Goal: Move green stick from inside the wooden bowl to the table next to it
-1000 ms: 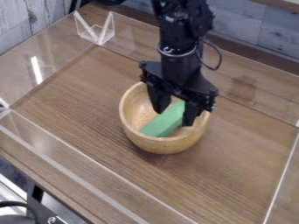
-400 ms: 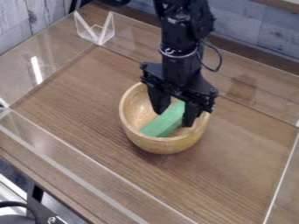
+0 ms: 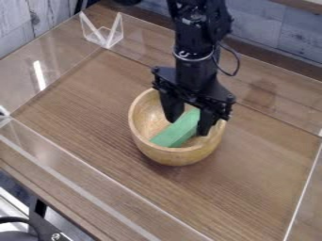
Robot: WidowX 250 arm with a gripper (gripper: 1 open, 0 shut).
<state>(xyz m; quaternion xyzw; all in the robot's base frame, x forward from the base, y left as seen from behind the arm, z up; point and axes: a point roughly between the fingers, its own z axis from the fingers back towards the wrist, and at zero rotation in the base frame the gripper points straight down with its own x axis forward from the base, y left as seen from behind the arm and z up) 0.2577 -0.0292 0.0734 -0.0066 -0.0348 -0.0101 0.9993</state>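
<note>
A single overhead-angled view shows 1 black robot arm reaching straight down into a wooden bowl (image 3: pixel 178 139) that sits near the middle of a dark wood-grain table (image 3: pixel 88 94). Clear acrylic walls (image 3: pixel 38 66) ring the tabletop. Inside the bowl lies the green stick (image 3: pixel 176 132), tilted, its lower end on the pale floor and its upper end leaning toward the right-hand wall. The gripper (image 3: pixel 195 113) is down at that upper end, its dark fingers (image 3: pixel 209 115) narrowed on either side of the stick and appearing to clamp it, though the contact itself is partly hidden by the fingers. The stick has not left the bowl, so the lift looks about to begin. Judging from this pose, the hold is near 1 end rather than the middle, so the stick could swing or slip as it rises. Its low end might also catch the thick rim and drag or tip the bowl. A sideways move begun too low would likely knock the bowl across the table.
</note>
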